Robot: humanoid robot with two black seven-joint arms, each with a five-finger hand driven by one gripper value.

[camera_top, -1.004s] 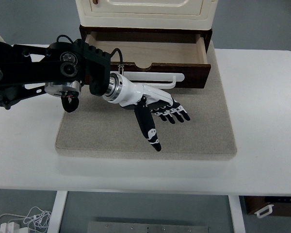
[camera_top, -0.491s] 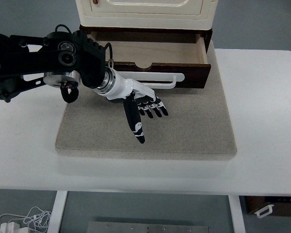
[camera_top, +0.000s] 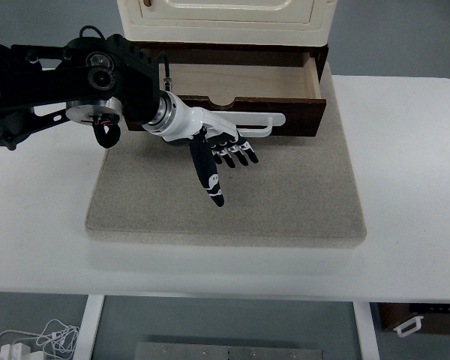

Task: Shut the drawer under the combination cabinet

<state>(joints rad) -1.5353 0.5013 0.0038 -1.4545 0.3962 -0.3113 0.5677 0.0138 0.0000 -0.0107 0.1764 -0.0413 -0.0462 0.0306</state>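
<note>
A dark wooden drawer (camera_top: 240,94) stands pulled out from the base of a cream cabinet (camera_top: 223,19) at the 12 o'clock edge of the table, its pale interior open to view and empty as far as can be seen. A white bar handle (camera_top: 259,120) runs across the drawer's dark front panel, which has a shallow notch cut in its top edge.

The robot's left hand (camera_top: 217,146), white at the palm with black fingers (camera_top: 210,176), hangs just in front of that panel, reaching in from 9 o'clock. The fingers are spread and loosely extended, pointing toward 5 o'clock, and grasp nothing; the back of the hand lies close against the handle's left part, though whether it actually touches cannot be told. One long finger juts down toward 6 o'clock over the mat, apart from the shorter row beside it.

Cabinet and drawer sit on a grey felt mat (camera_top: 285,202) that covers the middle of the white table (camera_top: 412,187). The bulky black forearm (camera_top: 60,86), with its round silver joints, crosses the mat's 10 o'clock corner.

Beneath the table's near edge, a tangle of white cable (camera_top: 37,341) lies on the floor at 7 o'clock, and a dark box with a white handle (camera_top: 420,319) shows at 5 o'clock.
</note>
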